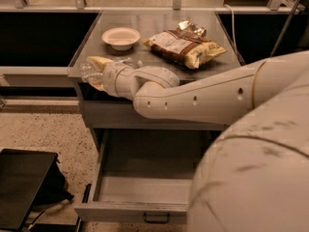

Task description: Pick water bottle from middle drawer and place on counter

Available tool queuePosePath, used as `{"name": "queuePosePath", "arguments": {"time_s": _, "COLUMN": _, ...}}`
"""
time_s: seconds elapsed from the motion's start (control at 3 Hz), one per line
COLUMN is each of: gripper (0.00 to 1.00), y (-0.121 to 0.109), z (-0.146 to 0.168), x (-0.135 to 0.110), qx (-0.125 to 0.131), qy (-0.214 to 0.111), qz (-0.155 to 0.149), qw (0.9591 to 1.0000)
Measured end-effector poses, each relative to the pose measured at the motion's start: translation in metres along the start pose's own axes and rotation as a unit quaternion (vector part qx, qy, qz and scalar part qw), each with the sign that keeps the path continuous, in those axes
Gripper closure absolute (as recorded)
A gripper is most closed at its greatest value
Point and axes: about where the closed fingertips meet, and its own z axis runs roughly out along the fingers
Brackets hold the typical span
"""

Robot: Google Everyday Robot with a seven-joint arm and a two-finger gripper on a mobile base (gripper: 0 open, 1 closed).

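Observation:
My gripper is at the front left corner of the counter, shut on the water bottle. The bottle is clear and crinkled; it lies between the yellowish fingers and sticks out over the counter's left front edge. I cannot tell whether it rests on the counter. My large white arm reaches in from the right and crosses the front of the cabinet. The middle drawer is pulled open below; what shows of its inside is bare, and my arm hides its right part.
A white bowl and a yellow-brown chip bag sit on the counter behind the gripper. The shallower drawer above is closed. A black object stands on the floor at the lower left.

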Motion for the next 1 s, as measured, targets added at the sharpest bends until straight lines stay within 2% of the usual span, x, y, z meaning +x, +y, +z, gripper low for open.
{"name": "queuePosePath", "arguments": {"time_s": 0.33, "gripper": 1.0, "y": -0.01, "z": -0.007, "x": 0.003, "qx": 0.0, "qy": 0.014, "qz": -0.007, "qw": 0.9999}}
{"name": "queuePosePath", "arguments": {"time_s": 0.67, "gripper": 1.0, "y": -0.059, "z": -0.028, "x": 0.014, "qx": 0.015, "qy": 0.043, "qz": -0.018, "qw": 0.9988}}
{"name": "queuePosePath", "arguments": {"time_s": 1.0, "gripper": 1.0, "y": -0.083, "z": -0.046, "x": 0.035, "qx": -0.007, "qy": 0.099, "qz": -0.024, "qw": 0.9948}}
